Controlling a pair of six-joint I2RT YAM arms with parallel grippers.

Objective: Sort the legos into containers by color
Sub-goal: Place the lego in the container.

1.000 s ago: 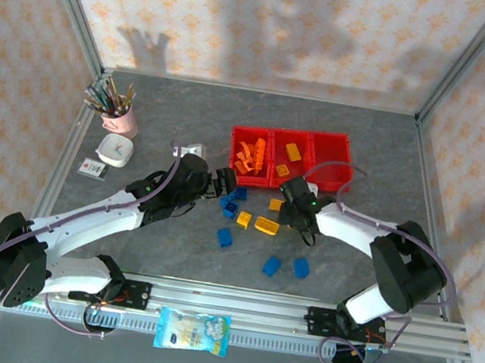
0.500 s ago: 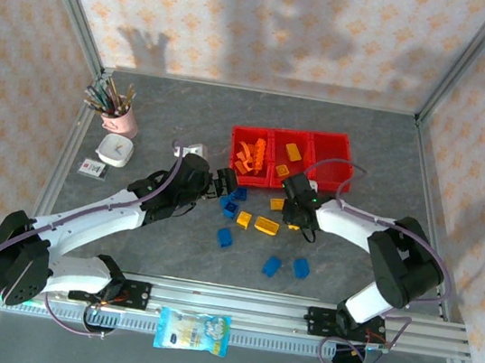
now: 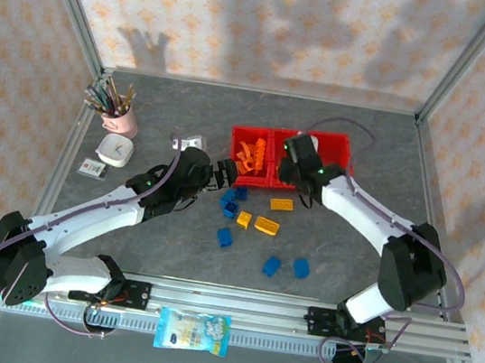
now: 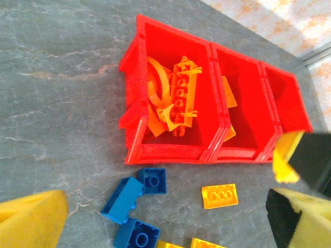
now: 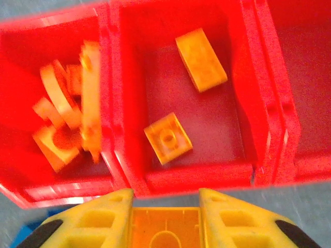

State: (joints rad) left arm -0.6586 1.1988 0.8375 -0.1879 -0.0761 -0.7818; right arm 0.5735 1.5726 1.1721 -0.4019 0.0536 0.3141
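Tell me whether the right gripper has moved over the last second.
Yes. The right gripper, jaws shut on a yellow brick, moved up the top view, from well short of the containers to their middle bin's near wall.

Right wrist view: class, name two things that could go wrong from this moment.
1. The yellow brick in the right gripper hangs over the front wall of the middle bin; released now, it might bounce out.
2. The left gripper, open beside the left bin, could collide with the right gripper.
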